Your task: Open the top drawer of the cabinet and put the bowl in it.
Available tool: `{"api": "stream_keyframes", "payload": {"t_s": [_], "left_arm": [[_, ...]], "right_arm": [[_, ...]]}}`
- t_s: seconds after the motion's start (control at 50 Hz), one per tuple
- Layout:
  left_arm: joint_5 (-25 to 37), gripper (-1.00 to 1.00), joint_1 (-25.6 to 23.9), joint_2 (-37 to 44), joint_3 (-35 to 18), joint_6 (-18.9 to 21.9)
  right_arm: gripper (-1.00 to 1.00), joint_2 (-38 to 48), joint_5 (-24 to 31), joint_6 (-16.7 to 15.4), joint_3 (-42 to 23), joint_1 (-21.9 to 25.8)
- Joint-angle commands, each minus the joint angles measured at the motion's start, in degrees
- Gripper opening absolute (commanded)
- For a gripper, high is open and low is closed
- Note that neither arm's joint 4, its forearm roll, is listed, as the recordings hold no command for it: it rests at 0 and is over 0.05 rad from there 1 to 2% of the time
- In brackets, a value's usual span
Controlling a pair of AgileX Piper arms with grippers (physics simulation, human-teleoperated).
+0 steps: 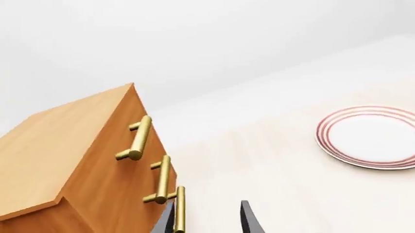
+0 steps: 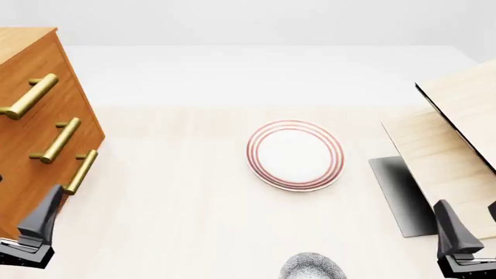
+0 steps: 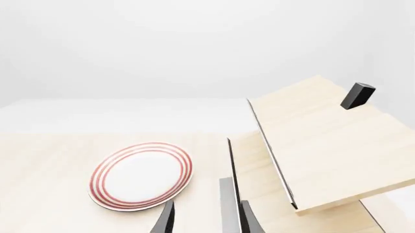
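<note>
The orange-brown cabinet (image 2: 31, 157) stands at the table's left, all three drawers shut. Its top drawer (image 2: 68, 87) carries the uppermost brass handle (image 2: 31, 96), which the left wrist view shows as the farthest brass handle (image 1: 137, 138). The speckled bowl (image 2: 312, 268) sits at the near edge, cut off by the frame, between the arms. My left gripper (image 1: 207, 221) is open and empty beside the lowest handle (image 1: 178, 208), low at the near left (image 2: 23, 232). At the near right my right gripper (image 3: 207, 221) is open and empty too, by the pale structure.
A flat white plate with red rings (image 2: 295, 154) lies mid-table. A pale light-wood structure (image 2: 457, 145) with tilted boards stands on a dark base (image 2: 399, 195) at the right, with a small dark block (image 3: 357, 95) on it.
</note>
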Motion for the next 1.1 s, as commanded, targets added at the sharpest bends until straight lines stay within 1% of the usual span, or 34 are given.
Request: {"api": "stream_keyframes", "payload": {"t_s": [0.02,0.08,0.12,0.18,0.24,0.34,0.42,0.5,0.52,0.54,0.66,0.7,0.74,0.8,0.88,0.96,1.06,1.08,1.1], "left_arm": [[2.85,1.00,0.09,3.40,-5.66,6.32],[3.38,1.00,0.50,3.33,-6.54,8.36],[4.39,1.00,0.56,2.81,-7.49,8.93],[4.34,1.00,1.25,2.56,-6.82,13.27],[4.08,1.00,1.32,2.67,-6.73,14.79],[3.85,1.00,3.26,1.94,-6.41,19.56],[3.57,1.00,2.86,2.60,-8.03,21.03],[2.86,1.00,3.39,2.88,-9.48,24.37],[2.85,1.00,3.39,2.89,-9.47,24.38],[1.86,1.00,3.19,3.91,-9.46,26.27],[-1.59,1.00,2.13,6.88,-9.92,29.38],[-3.95,1.00,1.69,8.58,-9.32,31.61],[-4.95,1.00,1.01,10.22,-9.67,32.42],[-6.98,1.00,0.36,11.79,-9.52,34.69],[-7.54,1.00,-0.32,13.47,-10.87,35.25],[-9.43,1.00,-0.81,15.33,-10.67,37.12],[-12.15,1.00,-0.90,17.40,-9.86,40.45],[-13.69,1.00,-1.11,18.51,-9.20,42.24],[-13.74,1.00,-1.12,18.55,-9.19,42.24]], "right_arm": [[1.00,0.08,-0.06,0.00,0.01,0.00],[1.00,0.05,0.00,0.02,0.00,-0.01],[1.00,0.02,0.06,0.02,0.00,-0.01],[1.00,-0.05,0.15,0.02,-0.02,0.03],[1.00,-0.08,0.22,0.03,-0.03,0.01],[1.00,-0.09,0.26,0.04,-0.05,0.04],[1.00,-0.06,0.24,0.04,-0.05,0.06],[1.00,0.01,0.21,0.06,-0.04,0.03],[1.00,0.02,0.21,0.07,-0.04,0.03],[1.00,0.02,0.20,0.07,-0.03,0.04],[1.00,0.11,0.15,0.09,-0.03,0.04],[1.00,0.12,0.12,0.08,-0.03,0.08],[1.00,0.20,0.09,0.10,-0.02,0.04],[1.00,0.22,0.07,0.10,-0.03,0.06],[1.00,0.22,0.10,0.11,-0.03,0.06],[1.00,0.16,0.20,0.12,-0.04,0.06],[1.00,0.16,0.24,0.13,-0.06,0.08],[1.00,0.19,0.23,0.14,-0.06,0.06],[1.00,0.19,0.23,0.14,-0.06,0.06]]}}
